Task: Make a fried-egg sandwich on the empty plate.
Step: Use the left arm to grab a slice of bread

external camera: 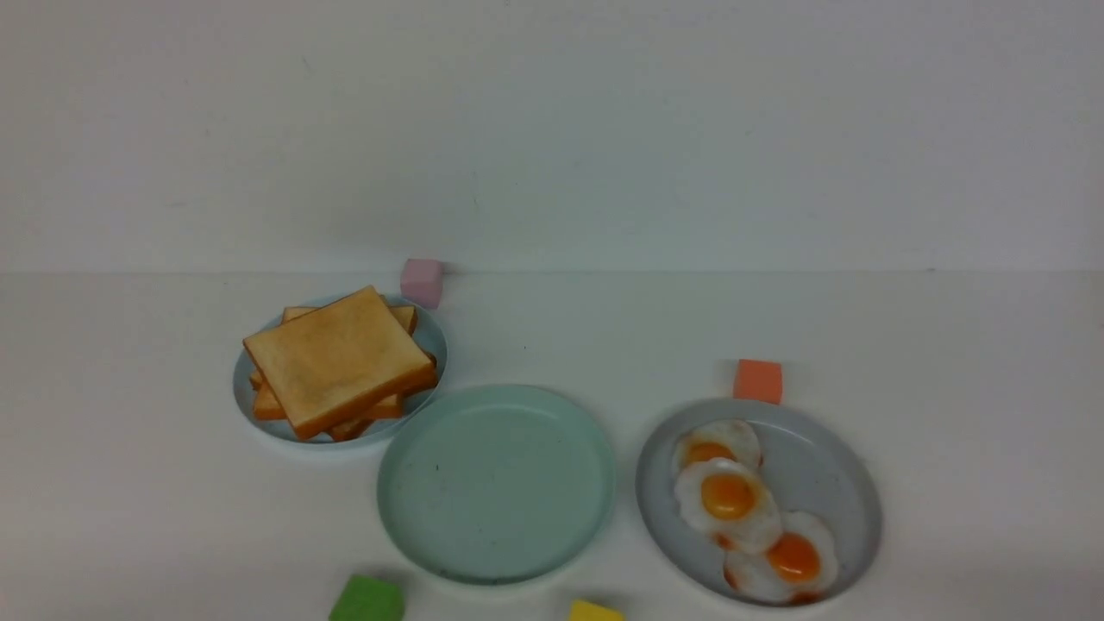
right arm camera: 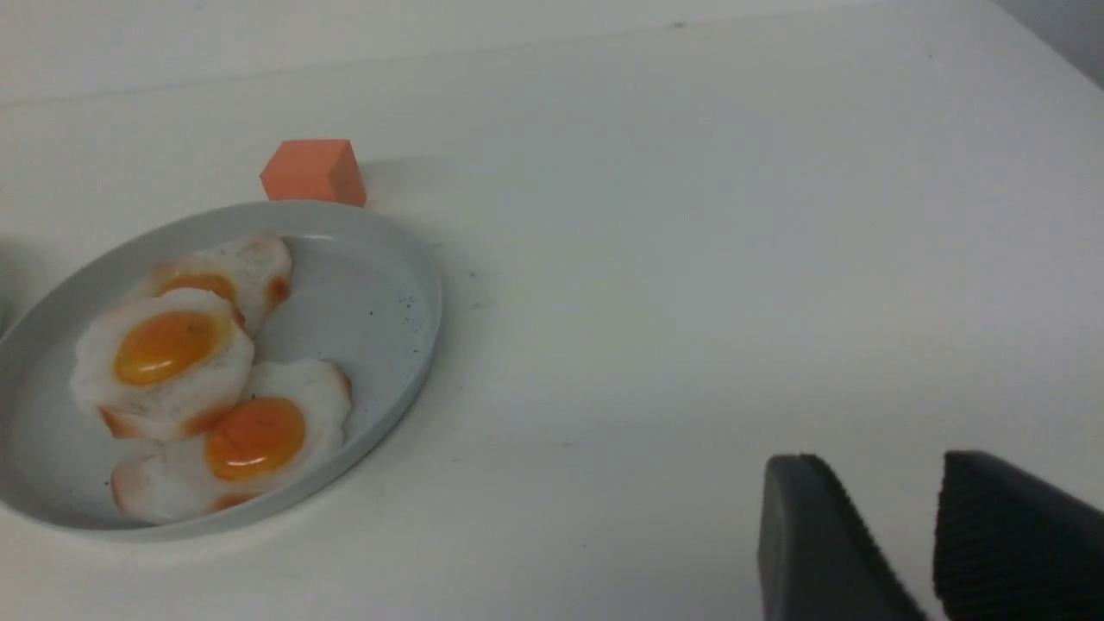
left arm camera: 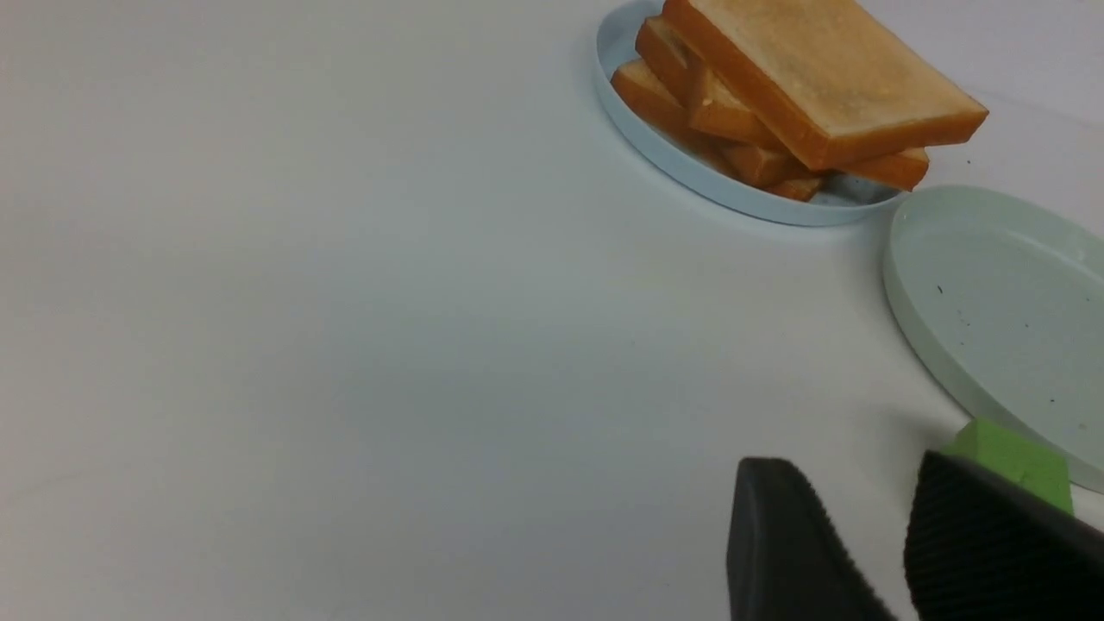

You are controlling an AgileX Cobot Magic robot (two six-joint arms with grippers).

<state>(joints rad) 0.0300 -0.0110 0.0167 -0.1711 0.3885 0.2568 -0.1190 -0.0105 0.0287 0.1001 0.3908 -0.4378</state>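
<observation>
The mint-green plate (external camera: 496,483) sits at the front centre of the table with nothing on it; its rim also shows in the left wrist view (left arm camera: 992,302). No fried-egg sandwich is in view. A stack of toast slices (external camera: 338,360) lies on a pale-blue plate (external camera: 250,401) at the left, also in the left wrist view (left arm camera: 819,78). Three fried eggs (external camera: 729,498) lie on a grey plate (external camera: 828,466) at the right, also in the right wrist view (right arm camera: 168,349). My left gripper (left arm camera: 854,466) is open and empty, short of the toast. My right gripper (right arm camera: 880,461) is open and empty, to the right of the eggs. Neither shows in the front view.
A pink cube (external camera: 422,282) stands behind the toast plate. An orange cube (external camera: 758,380) stands behind the grey plate. A green cube (external camera: 367,599) and a yellow cube (external camera: 593,611) lie at the table's front edge; the green cube (left arm camera: 1013,457) is just past my left fingers.
</observation>
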